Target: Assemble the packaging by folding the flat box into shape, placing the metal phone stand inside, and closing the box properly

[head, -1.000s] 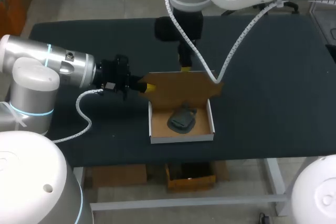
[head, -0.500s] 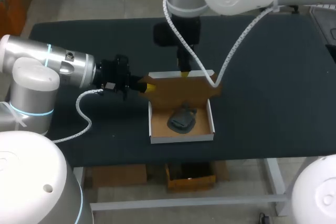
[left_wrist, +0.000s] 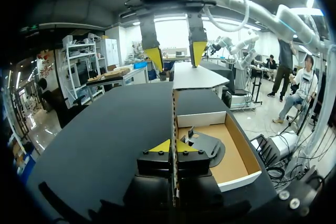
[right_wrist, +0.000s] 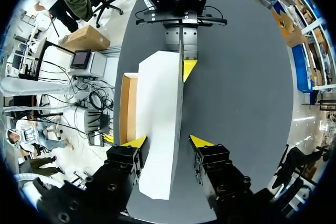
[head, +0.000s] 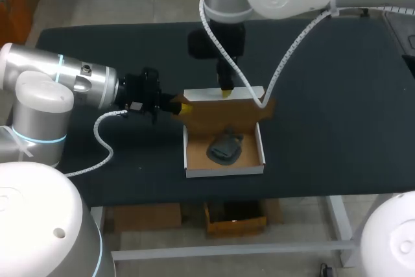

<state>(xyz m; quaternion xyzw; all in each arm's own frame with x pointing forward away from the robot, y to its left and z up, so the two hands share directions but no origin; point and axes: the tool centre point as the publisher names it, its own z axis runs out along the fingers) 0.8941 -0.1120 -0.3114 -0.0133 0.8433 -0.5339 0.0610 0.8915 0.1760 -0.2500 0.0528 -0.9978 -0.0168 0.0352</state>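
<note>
The cardboard box (head: 224, 168) sits on the table with the dark grey phone stand (head: 224, 148) lying inside it. Its lid (head: 224, 113) stands up from the far wall and its front flap bends over toward the box, white outer face showing along the top. My left gripper (head: 183, 107) is shut on the lid's left side flap (left_wrist: 174, 129), which shows edge-on between its tips (left_wrist: 173, 146). My right gripper (head: 225, 93) is open at the lid's top edge. In the right wrist view the white front flap runs between its fingers (right_wrist: 168, 141), with the far finger clear of the card.
The black table (head: 337, 95) has bare room to the right of the box and behind it. The right arm's white cable (head: 285, 63) hangs down to the lid's right corner. The box is near the table's front edge.
The right gripper has come down and forward onto the lid's top edge, and the lid's front flap has bent forward, now showing its white outer face. The left gripper has not moved.
</note>
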